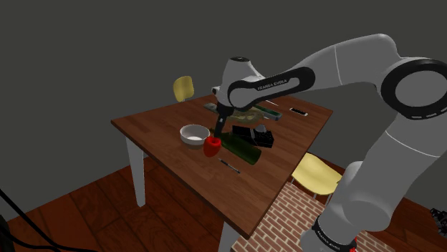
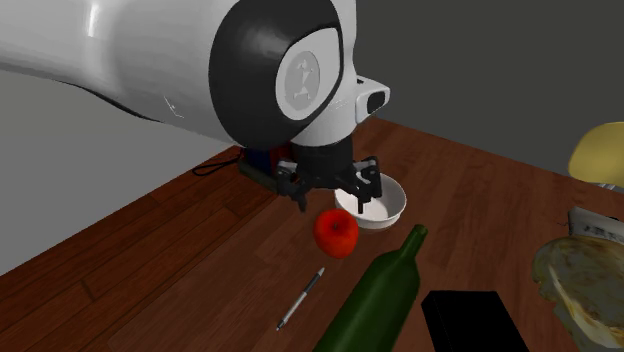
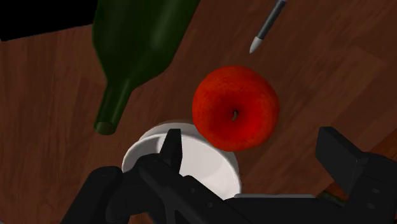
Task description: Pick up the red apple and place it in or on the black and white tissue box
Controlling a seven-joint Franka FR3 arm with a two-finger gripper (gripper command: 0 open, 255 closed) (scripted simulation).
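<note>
dark grey walls stand behind a brown wooden table (image 1: pixel 179 165), which rests on a wood floor with a patch of brick pattern by the stand. the red apple (image 1: pixel 212 147) (image 2: pixel 336 232) (image 3: pixel 235 107) sits on the table just beside a white bowl (image 1: pixel 193 134) (image 2: pixel 388 207) (image 3: pixel 203 165), near the neck of a green bottle (image 1: pixel 240 148) (image 2: pixel 375 295) (image 3: pixel 140 44) lying on its side. a slim pen (image 1: pixel 229 165) (image 2: pixel 300 298) (image 3: pixel 267 25) lies near the bottle, on the side toward the table's edge.

the white arm reaches over the table, and the black gripper (image 1: pixel 218 130) (image 2: pixel 335 197) (image 3: pixel 251 137) hangs right above the apple, pointing down at it. its jaws are apart; in the wrist view the apple shows mostly beyond the gap between the two fingers (image 3: pixel 172 146), and neither of them touches it. in the second exterior view the fingertips sit just above the top of the apple.

the black box (image 1: pixel 252 134) (image 2: pixel 475 318) lies on the far side of the bottle from the apple, near the bottle's thick end. a yellow chair (image 1: pixel 184 87) stands behind the table and another yellow chair (image 1: pixel 315 175) at its side near the stand.
</note>
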